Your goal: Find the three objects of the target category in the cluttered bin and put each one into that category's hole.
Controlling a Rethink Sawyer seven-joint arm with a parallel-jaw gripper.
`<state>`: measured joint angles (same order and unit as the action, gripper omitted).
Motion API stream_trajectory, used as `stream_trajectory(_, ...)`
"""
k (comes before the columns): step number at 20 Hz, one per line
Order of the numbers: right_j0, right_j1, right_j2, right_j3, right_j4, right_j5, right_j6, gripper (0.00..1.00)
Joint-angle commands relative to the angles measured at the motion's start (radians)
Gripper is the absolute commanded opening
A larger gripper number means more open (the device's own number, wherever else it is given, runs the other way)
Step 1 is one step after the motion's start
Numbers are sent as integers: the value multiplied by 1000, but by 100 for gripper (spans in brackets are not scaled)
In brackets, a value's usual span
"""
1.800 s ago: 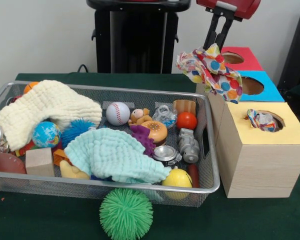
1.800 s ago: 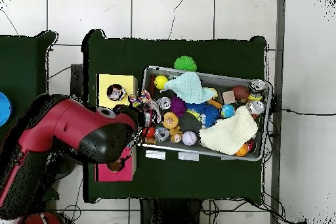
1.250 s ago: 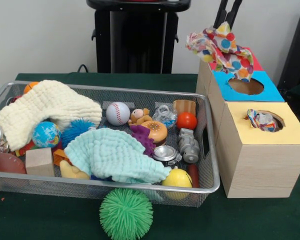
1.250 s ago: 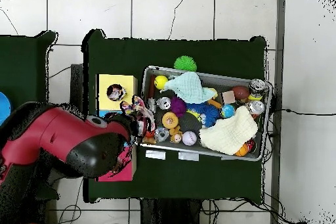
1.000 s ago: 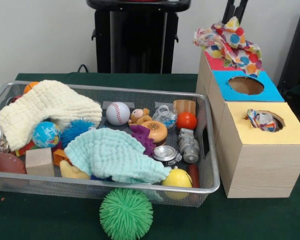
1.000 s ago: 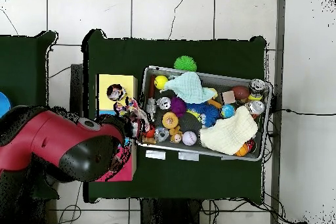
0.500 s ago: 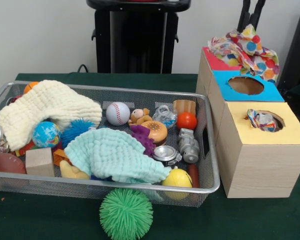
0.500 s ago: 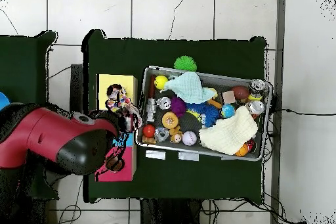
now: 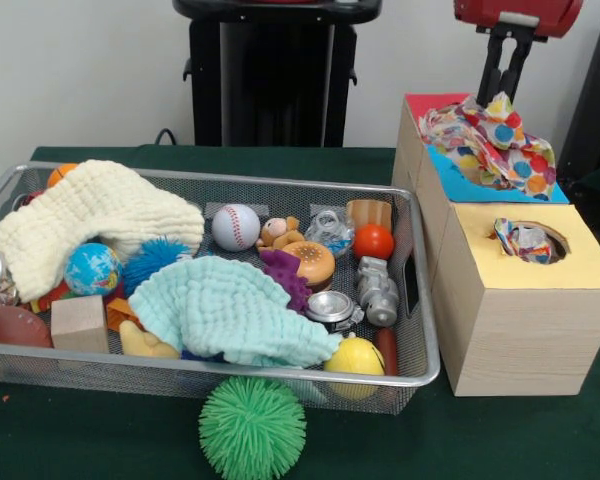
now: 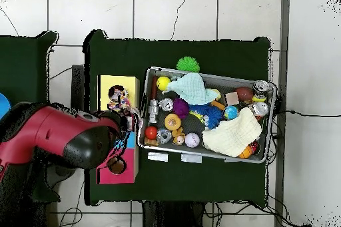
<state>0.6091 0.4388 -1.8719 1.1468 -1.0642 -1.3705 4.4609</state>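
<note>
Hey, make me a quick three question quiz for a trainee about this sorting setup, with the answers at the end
1. True or false: the hand holds a polka-dot cloth over the blue-topped box.
2. Which box already has a patterned cloth in its hole? A) red-topped box B) blue-topped box C) yellow-topped box
3. Fill in: the green spiky ball lies ____ the wire bin, on the table.

Key: 1. True. 2. C, the patterned cloth shows in the yellow-topped box's hole. 3. Outside.
</note>
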Motion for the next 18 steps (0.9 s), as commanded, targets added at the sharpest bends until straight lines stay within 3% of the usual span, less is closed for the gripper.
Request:
stream_trajectory(1,-30,73,22,-136,95,10,298,0)
stream_trajectory(18,-17,116,11,-134,132,13,324,0)
